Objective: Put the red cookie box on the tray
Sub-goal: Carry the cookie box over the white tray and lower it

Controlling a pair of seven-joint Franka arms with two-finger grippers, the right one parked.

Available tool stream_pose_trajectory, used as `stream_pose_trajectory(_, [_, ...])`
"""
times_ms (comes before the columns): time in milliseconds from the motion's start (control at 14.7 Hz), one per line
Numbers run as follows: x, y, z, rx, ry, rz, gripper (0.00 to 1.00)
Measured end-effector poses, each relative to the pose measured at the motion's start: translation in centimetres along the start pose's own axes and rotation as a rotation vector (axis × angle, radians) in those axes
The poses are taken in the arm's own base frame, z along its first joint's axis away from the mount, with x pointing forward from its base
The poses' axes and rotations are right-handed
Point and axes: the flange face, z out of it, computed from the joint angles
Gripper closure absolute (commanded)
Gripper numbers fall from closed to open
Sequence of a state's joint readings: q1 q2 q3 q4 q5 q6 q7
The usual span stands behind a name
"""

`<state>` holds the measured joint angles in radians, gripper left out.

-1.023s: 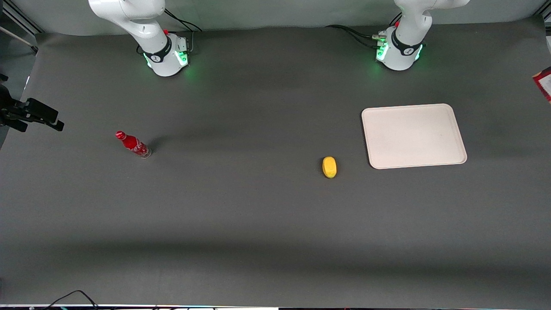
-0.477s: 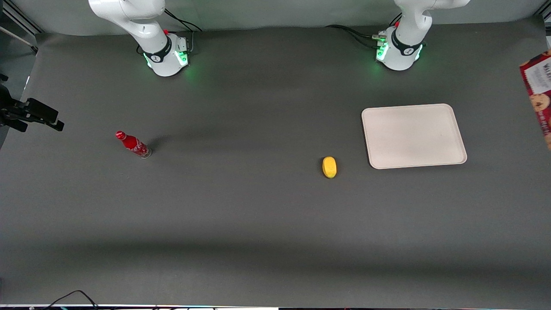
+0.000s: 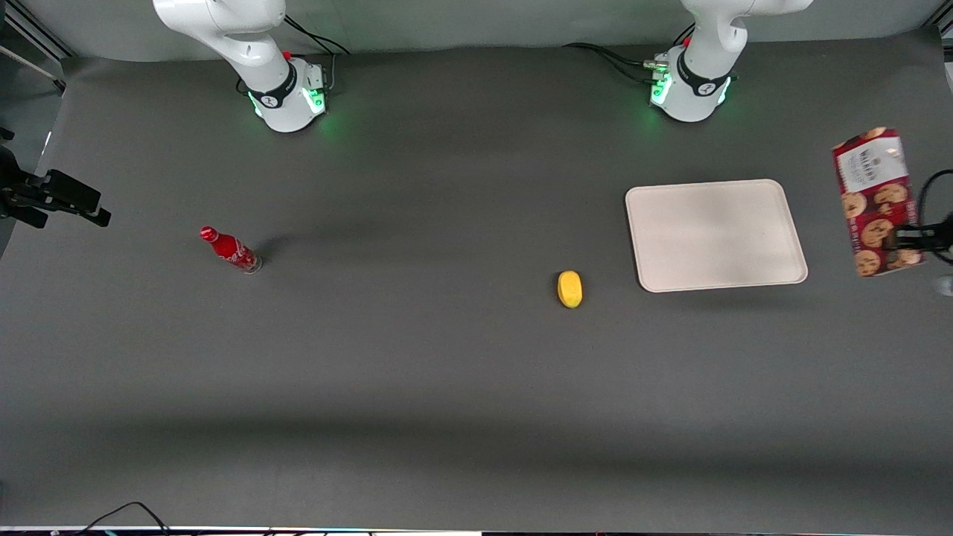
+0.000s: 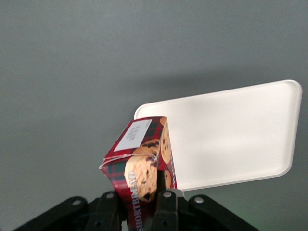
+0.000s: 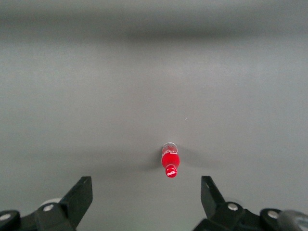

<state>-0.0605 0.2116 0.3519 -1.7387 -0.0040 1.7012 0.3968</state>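
Hand (image 4: pixel 142 199) gripping lengthwise-tilted red cookie box (image 3: pixel 876 201)

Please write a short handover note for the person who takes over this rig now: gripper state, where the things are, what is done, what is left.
Gripper: shut on the box, holding it in the air beside the tray, toward the working arm's end of the table.
Tray: flat on the table, nothing on it.
Done: box picked up.
Left: carry the box over the tray, lower it, release.

The gripper (image 3: pixel 917 240) is mostly cut off at the working arm's end of the front view. Its fingers (image 4: pixel 165 204) cover part of the red cookie box (image 4: pixel 141 169).
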Motion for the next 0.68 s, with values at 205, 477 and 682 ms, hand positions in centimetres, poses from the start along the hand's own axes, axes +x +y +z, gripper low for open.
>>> stream_pose_trajectory(205, [-1.6,0.2,7.5,-0.011,0.020,-0.003,1.00])
stream_pose_trajectory(477, [-3.1,0.9,14.3,0.007,0.081,-0.003,1.00])
stream_pose_trajectory(682, [-4.1,1.4,18.2,0.020,0.105,-0.004,1.00])
